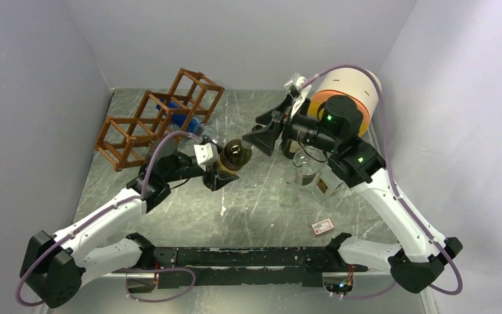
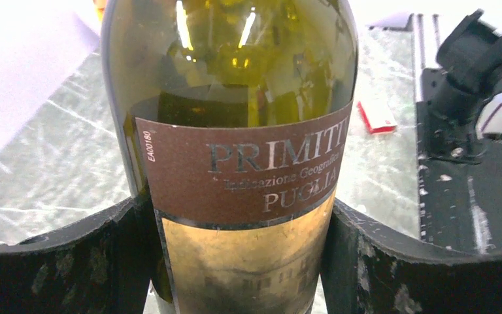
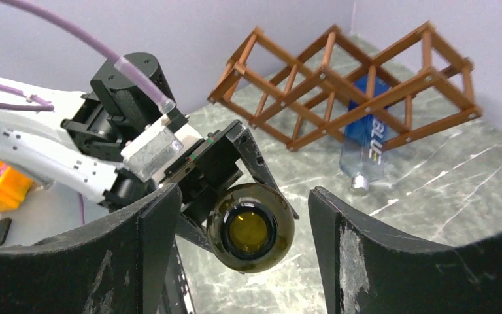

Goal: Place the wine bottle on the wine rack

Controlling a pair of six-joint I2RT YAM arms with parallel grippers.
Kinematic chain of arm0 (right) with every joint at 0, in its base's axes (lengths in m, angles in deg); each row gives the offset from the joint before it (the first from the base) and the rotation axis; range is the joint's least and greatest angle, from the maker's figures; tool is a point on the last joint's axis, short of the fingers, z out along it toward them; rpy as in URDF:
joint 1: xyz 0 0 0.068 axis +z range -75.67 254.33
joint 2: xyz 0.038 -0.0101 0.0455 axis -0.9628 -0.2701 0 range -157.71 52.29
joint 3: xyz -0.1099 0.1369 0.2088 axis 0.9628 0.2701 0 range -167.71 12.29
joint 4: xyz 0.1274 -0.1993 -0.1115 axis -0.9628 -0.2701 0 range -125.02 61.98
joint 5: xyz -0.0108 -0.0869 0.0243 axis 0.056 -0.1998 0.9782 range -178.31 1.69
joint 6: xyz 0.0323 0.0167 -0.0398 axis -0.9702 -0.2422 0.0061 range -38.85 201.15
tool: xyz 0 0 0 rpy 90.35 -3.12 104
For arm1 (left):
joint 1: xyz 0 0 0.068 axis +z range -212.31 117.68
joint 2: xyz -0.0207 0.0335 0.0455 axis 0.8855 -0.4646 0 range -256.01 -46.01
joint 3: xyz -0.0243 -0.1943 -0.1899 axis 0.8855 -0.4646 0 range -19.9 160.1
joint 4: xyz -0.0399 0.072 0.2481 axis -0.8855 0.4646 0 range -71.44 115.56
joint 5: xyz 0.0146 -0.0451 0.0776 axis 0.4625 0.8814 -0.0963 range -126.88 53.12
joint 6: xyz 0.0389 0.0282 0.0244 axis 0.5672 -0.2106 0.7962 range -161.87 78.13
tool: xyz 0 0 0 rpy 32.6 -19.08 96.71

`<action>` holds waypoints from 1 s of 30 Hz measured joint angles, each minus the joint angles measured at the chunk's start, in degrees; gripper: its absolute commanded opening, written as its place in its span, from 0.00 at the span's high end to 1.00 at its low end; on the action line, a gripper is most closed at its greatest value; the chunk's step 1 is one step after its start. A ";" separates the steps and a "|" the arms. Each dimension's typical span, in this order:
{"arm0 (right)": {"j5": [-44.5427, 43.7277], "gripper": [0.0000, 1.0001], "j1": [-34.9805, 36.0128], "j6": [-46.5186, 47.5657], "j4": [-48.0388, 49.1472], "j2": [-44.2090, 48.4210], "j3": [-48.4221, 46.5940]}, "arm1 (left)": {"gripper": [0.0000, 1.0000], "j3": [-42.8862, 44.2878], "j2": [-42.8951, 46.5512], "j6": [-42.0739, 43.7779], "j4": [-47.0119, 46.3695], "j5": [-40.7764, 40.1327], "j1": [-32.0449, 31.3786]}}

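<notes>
**Left gripper [image 2: 238, 258] clamping wine bottle [image 2: 235, 163] mid-air**

Its fingers are pressing both sides of the label, bottle off the table, mid-scene. Right gripper [image 3: 243, 199] is gaping around the base, not touching. Wine rack [image 1: 159, 116] is sitting far left. I'm judging the glass heavy, slick, breakable; gripping mid-body suits.

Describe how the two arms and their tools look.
The left arm and right arm have white shells, black joints and black bases; a purple cable runs along each. Green lights glow on the right arm. The left tool and right tool have curved black fingers, scuffed grey.
</notes>
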 measured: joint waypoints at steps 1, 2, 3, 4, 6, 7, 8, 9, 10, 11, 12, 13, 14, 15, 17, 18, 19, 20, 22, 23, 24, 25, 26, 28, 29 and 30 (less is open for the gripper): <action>-1.01 0.24 0.02 0.26 -0.59 0.46 -0.70 | 0.93 2.19 0.04 2.58 3.54 -0.63 -0.04; -1.75 0.24 0.02 0.48 -0.92 0.52 -1.53 | 0.93 3.89 0.04 4.55 6.14 -1.31 -0.04; -2.71 0.24 0.02 0.81 -1.70 0.26 -3.21 | 0.93 6.49 0.02 7.65 9.88 -2.49 -0.11; -3.52 0.24 0.02 1.07 -2.05 -0.04 -4.37 | 0.93 8.24 0.02 9.92 12.17 -3.39 -0.11; -5.03 0.24 0.00 1.68 -2.86 -0.87 -6.95 | 0.93 12.57 0.00 16.04 17.55 -6.60 -0.15; -5.73 0.23 0.00 2.03 -3.17 -1.11 -7.69 | 0.93 14.67 -0.07 19.78 20.02 -8.57 -0.15; -6.34 0.23 0.00 2.47 -3.65 -1.18 -8.09 | 0.93 16.06 -0.11 22.62 21.49 -10.36 -0.15; -6.82 0.23 0.02 2.84 -4.15 -1.18 -8.17 | 0.93 17.59 -0.20 26.53 23.06 -12.57 -0.15; -7.37 0.23 0.00 3.26 -4.98 -1.18 -8.22 | 0.93 18.62 -0.31 29.90 24.09 -14.45 -0.15; -7.96 0.23 0.02 3.72 -5.75 -1.20 -8.22 | 0.93 19.52 -0.50 33.57 25.14 -16.02 -0.15; -8.35 0.23 0.00 4.22 -6.49 -1.29 -8.24 | 0.93 20.17 -0.81 37.20 25.75 -17.49 -0.15; -8.87 0.23 0.00 4.72 -7.50 -1.42 -8.33 | 0.93 20.74 -1.25 41.42 26.29 -18.93 -0.15; -9.29 0.23 0.00 5.22 -8.66 -1.62 -8.61 | 0.93 21.16 -1.79 45.62 26.62 -20.28 -0.15; -9.62 0.23 0.00 5.73 -9.55 -1.88 -8.98 | 0.93 21.53 -2.47 49.46 26.93 -21.46 -0.15; -10.54 0.23 0.00 7.02 -12.02 -2.64 -10.38 | 0.93 22.27 -4.04 56.52 27.34 -23.65 -0.15; -10.95 0.23 0.00 7.52 -12.63 -2.86 -10.73 | 0.93 22.47 -4.68 59.12 27.30 -24.48 -0.15; -11.37 0.23 0.00 8.02 -13.38 -3.08 -11.04 | 0.93 22.53 -5.35 62.42 27.02 -25.40 -0.15; -11.72 0.23 0.02 8.33 -13.97 -3.19 -11.13 | 0.93 22.53 -5.70 64.48 26.84 -25.94 -0.15; -12.15 0.23 0.00 9.18 -15.91 -3.65 -11.13 | 0.93 22.62 -6.47 69.55 26.40 -26.95 -0.15; -12.24 0.23 0.00 9.46 -16.70 -4.11 -11.13 | 0.93 22.99 -6.91 71.65 26.38 -27.26 -0.15; -12.24 0.23 0.02 9.64 -17.49 -4.68 -11.06 | 0.93 23.47 -7.39 73.42 26.29 -27.43 -0.15; -12.28 0.23 0.00 9.81 -18.14 -5.25 -10.91 | 0.93 24.04 -7.89 75.10 26.10 -27.58 -0.15; -12.37 0.23 0.02 10.03 -18.84 -5.95 -10.56 | 0.93 24.48 -8.35 76.70 25.70 -27.67 -0.15; -12.74 0.24 0.02 10.27 -19.98 -7.28 -9.77 | 0.93 24.90 -8.98 79.71 24.46 -27.71 -0.15; -13.09 0.25 0.02 10.32 -20.52 -8.02 -9.42 | 0.93 24.96 -9.22 80.89 24.06 -27.67 -0.15; -13.42 0.25 0.02 10.32 -20.96 -8.76 -9.14 | 0.93 24.98 -9.44 81.70 23.71 -27.63 -0.15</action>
